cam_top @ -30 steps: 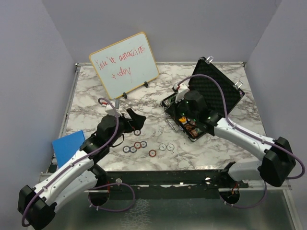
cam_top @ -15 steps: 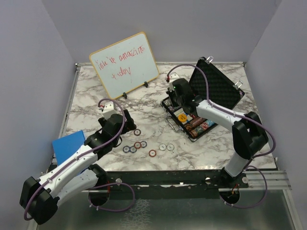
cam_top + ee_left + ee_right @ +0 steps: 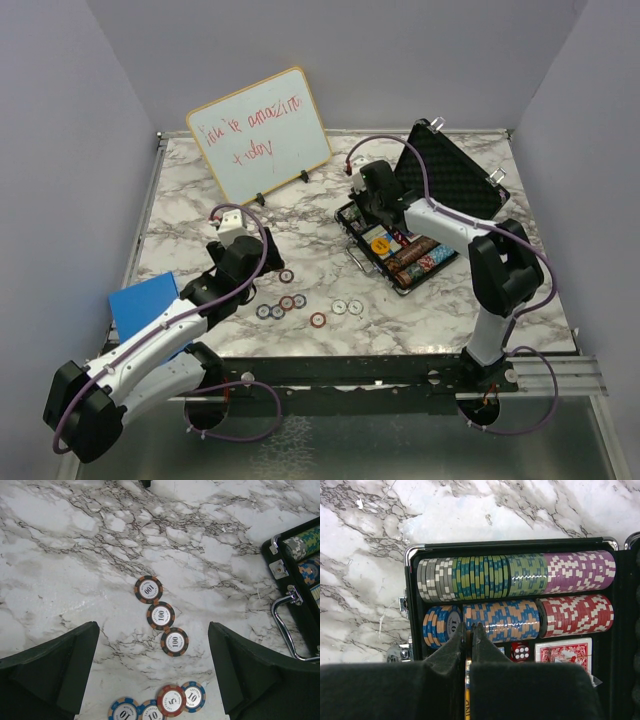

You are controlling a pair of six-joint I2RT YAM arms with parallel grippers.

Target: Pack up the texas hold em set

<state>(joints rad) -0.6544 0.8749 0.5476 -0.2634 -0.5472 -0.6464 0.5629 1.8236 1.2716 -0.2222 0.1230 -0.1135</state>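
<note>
Black, metal-edged briefcase with foam lining lies open on the right half of the grey-veined white marble table. The lid is raised toward the far edge. The silver handle is on the side facing the left arm.

Contents, right wrist view: stacked poker chips lie on edge in two rows. The upper row runs grey, green-blue, green and purple. The lower row runs blue-orange and red-white. Just beside the lower row sit a small red die and a red-backed card deck. In the overhead view an orange-yellow disc lies in the tray.

Right gripper: over the lower chip row, fingers pressed together. A thin orange-yellow sliver shows in the slit between them; whether it is gripped cannot be told.

Left gripper: above the table, left of the briefcase, fingers spread wide and clear of the chips. Under it, three brown-and-black chips marked 100 lie flat in a diagonal line. Nearer the arm base, a red chip marked 5 lies just beside blue chips marked 10. Two pale chips lie between this cluster and the briefcase.

A wood-framed whiteboard with red writing stands tilted at the far left. A flat blue rectangular object lies at the near-left edge.
</note>
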